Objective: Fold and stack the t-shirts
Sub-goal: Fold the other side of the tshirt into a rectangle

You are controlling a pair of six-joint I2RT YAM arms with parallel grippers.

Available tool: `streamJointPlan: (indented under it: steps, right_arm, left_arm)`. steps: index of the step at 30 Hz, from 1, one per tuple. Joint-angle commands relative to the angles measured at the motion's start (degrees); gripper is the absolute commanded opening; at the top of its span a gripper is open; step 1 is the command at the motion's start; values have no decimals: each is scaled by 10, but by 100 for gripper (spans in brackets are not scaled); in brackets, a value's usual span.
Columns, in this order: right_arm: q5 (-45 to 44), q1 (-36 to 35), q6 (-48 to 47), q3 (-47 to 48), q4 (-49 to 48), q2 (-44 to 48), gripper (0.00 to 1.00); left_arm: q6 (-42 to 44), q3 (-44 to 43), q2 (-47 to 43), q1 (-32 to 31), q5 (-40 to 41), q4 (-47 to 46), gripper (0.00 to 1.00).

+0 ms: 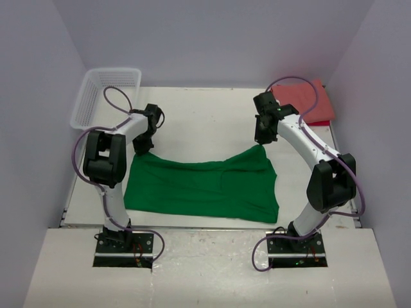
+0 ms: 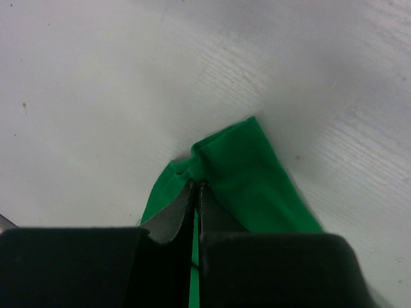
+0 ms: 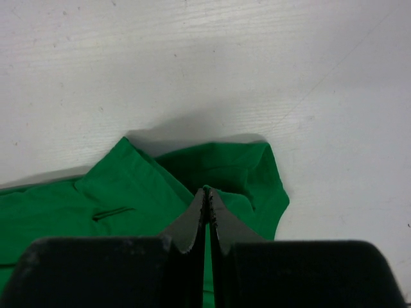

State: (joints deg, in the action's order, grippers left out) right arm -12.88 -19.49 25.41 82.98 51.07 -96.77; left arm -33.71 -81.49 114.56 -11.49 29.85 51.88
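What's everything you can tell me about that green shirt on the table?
The green shirt is bright, plain, soft-looking cloth, with no print showing. It lies spread wide and lightly wrinkled across the near part of the white table, not yet folded. Its two far corners are each pinched: the left gripper is shut on one, the right gripper on the other, which is drawn into a point.

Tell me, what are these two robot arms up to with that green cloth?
They are partway through folding shirts. A green t-shirt lies spread on the table, and each arm has its jaws shut on one of its far corners: the left arm on the left corner, the right arm on the right. A salmon-red t-shirt sits, apparently folded, at the far right corner, and a white basket stands at the far left.
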Motion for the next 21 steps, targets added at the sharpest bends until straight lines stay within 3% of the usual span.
streamJointPlan:
  steps: [1, 11, 21]
  right_arm:
    - [1, 0, -8, -5, -13, 23, 0]
    - [5, -1, -13, 3, -12, 13, 0]
    - [10, -1, -16, 1, -14, 14, 0]
  left_arm:
    - [-31, 14, -55, -5, 7, 25, 0]
    - [-114, 128, -184, -10, -64, 75, 0]
    - [-165, 190, -235, -15, -111, 82, 1]
